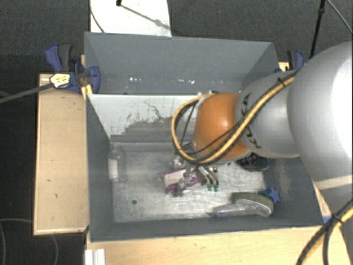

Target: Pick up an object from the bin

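With the end effector [194, 180] low in the middle of the bin [138, 199], just beside a small purple-and-white thing [174, 181], the grasp looks in hand; whether it is spread or pressed together I cannot tell, so next calls for a sure pinch, then lifting.

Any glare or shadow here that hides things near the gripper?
Camera view: glare whitens the back wall of the bin; the arm's shadow darkens the floor at right, around a black thing; the purple-and-white thing beside the gripper is evenly lit.
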### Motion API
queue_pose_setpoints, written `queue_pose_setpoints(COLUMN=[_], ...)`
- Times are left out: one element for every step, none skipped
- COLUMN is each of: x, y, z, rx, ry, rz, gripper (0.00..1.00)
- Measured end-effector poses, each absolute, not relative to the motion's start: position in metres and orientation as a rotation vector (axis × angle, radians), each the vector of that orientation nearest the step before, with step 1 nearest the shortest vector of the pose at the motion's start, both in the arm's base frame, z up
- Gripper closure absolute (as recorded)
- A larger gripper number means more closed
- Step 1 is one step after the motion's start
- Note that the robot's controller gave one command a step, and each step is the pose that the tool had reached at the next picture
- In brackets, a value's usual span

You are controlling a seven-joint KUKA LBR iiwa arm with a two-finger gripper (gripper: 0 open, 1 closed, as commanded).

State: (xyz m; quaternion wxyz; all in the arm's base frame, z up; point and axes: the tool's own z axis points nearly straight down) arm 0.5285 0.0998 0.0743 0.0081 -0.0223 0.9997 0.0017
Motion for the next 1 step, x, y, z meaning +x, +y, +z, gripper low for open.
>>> queue_pose_setpoints(x=[0.5244], y=[0.093], z=[0.2239], rx=[-0.185], ry=[3.127], rz=[0.001], gripper=[1.0])
